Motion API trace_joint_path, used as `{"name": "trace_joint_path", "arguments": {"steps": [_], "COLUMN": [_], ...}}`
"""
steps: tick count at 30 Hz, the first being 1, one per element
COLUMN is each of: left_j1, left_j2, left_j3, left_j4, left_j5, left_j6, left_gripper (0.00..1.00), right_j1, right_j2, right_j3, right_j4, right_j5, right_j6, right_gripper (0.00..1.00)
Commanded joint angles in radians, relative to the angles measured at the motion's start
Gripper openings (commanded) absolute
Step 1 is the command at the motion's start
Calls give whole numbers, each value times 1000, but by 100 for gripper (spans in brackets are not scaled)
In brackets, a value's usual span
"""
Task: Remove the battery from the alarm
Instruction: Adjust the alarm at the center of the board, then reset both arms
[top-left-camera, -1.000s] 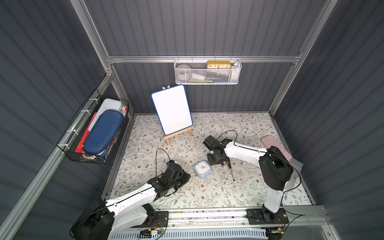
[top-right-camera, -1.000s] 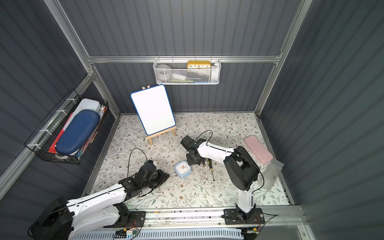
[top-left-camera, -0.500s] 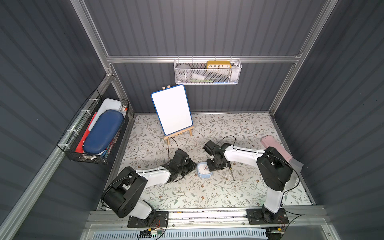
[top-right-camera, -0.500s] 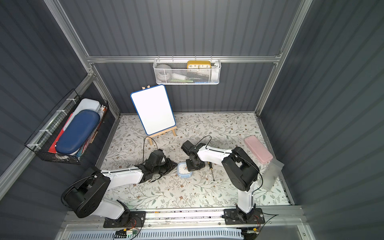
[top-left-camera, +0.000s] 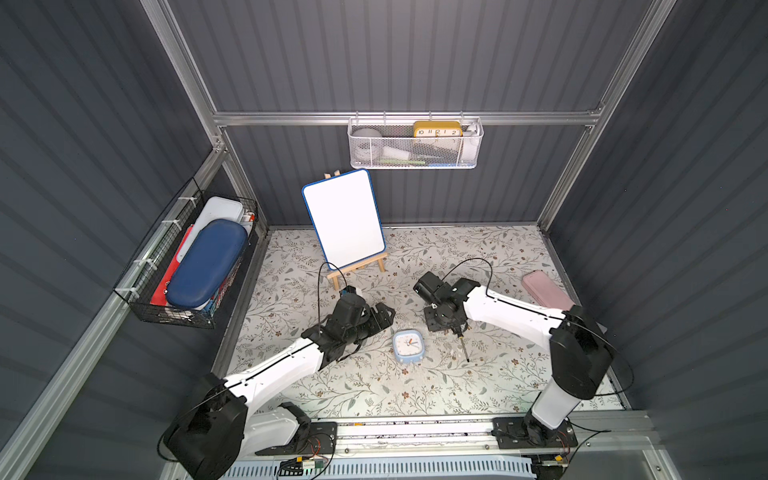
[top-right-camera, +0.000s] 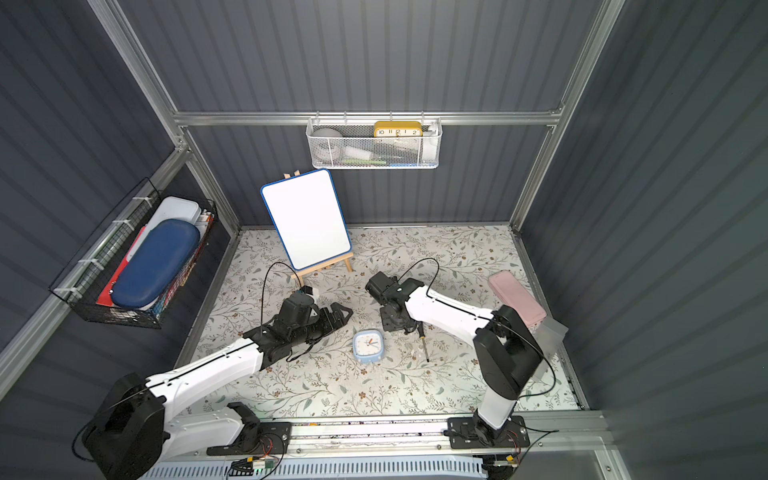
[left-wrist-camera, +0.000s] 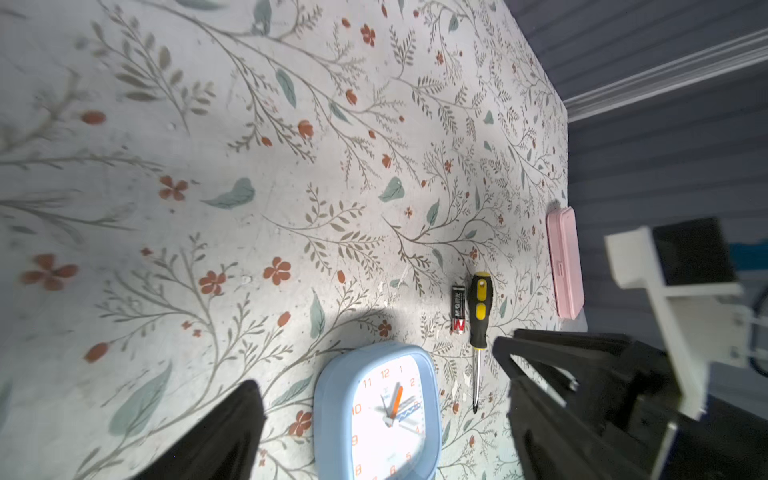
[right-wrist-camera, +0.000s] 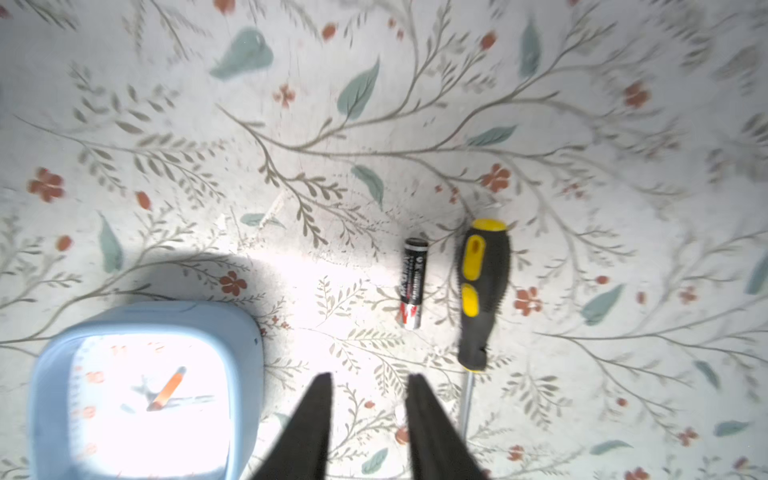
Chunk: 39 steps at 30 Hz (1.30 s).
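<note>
The alarm (top-left-camera: 408, 346) (top-right-camera: 368, 346), light blue with a white dial, lies face up on the floral mat. Both wrist views show it (left-wrist-camera: 378, 411) (right-wrist-camera: 145, 395). The battery (right-wrist-camera: 412, 282) (left-wrist-camera: 458, 309), a short dark cylinder, lies loose on the mat beside the screwdriver (right-wrist-camera: 482, 291) (left-wrist-camera: 480, 309). In both top views the battery is hidden. My left gripper (top-left-camera: 382, 314) (top-right-camera: 340, 313) (left-wrist-camera: 374, 365) is open wide just behind and left of the alarm, not touching it. My right gripper (top-left-camera: 442, 322) (top-right-camera: 395, 324) (right-wrist-camera: 370, 376) is open and empty, short of the battery.
The screwdriver (top-left-camera: 462, 347) (top-right-camera: 424, 347) lies right of the alarm. A pink case (top-left-camera: 544, 289) (left-wrist-camera: 564, 262) sits at the right edge. A whiteboard on an easel (top-left-camera: 344, 220) stands at the back. Wire baskets hang on the back wall (top-left-camera: 415, 158) and the left wall (top-left-camera: 178, 316).
Both grippers have opened. Half a second ago they were close against the alarm from either side; now they stand back from it and it lies flat, face up.
</note>
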Motion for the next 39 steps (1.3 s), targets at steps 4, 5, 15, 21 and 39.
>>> {"name": "trace_joint_path", "arguments": {"steps": [4,5,15,21,39], "left_j1": [8,8,327,562,585], "left_j2": [-22,8,48,167,512], "left_j3": [312,367,165,-125,-306], "left_j4": [-179,-187,423,898,1497], "left_j5": [-266,-344,-157,12,-47], "left_j6": [395,437,1111,942,987], "left_gripper": [99,99,99,99,99], "right_j1": [-45,-67,-490,-748,-884], "right_j2": [-319,-384,-672,-529,-99], "right_j3": [0,-33,-751,-898,-912], "right_j4": [15,84,1134,1330,1782], "right_j5": [298,347,140,-239,-529], "right_j6": [-118,-158,-588,-470,-432], "right_gripper": [99,99,99,99,99]}}
